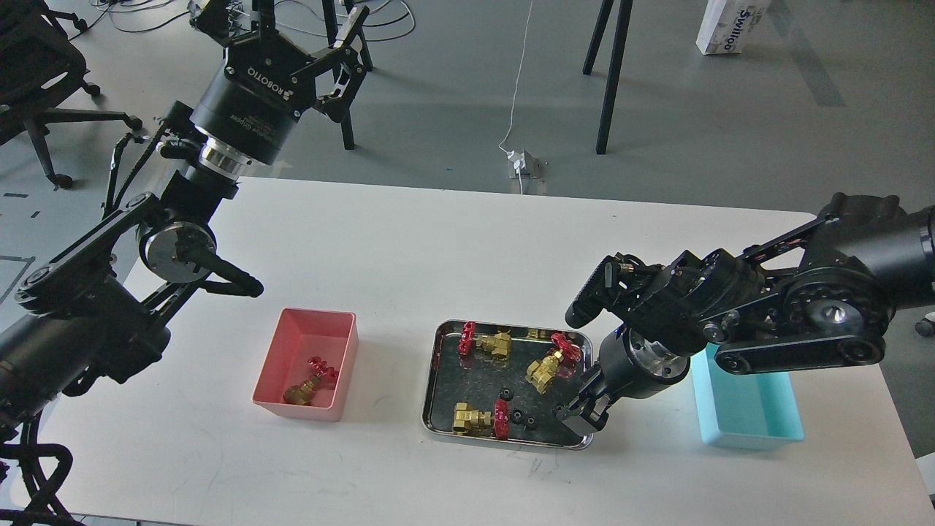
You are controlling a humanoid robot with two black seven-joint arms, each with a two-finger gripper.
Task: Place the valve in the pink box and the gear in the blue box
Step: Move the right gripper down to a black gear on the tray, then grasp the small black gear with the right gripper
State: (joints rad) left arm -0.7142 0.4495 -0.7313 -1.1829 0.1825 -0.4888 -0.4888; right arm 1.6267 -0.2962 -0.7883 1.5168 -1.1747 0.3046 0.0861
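One valve lies in the pink box at the table's front left. Three more valves lie in the steel tray. Tiny black gears lie near the tray's front. The blue box stands to the right of the tray, partly behind my right arm, and nothing shows in it. My right gripper points down into the tray's front right corner; its fingers are dark and I cannot tell them apart. My left gripper is open and empty, raised high beyond the table's far left edge.
The white table carries only the two boxes and the tray. My left arm's links hang over the table's left side. On the floor behind are an office chair, black stand legs and a power strip.
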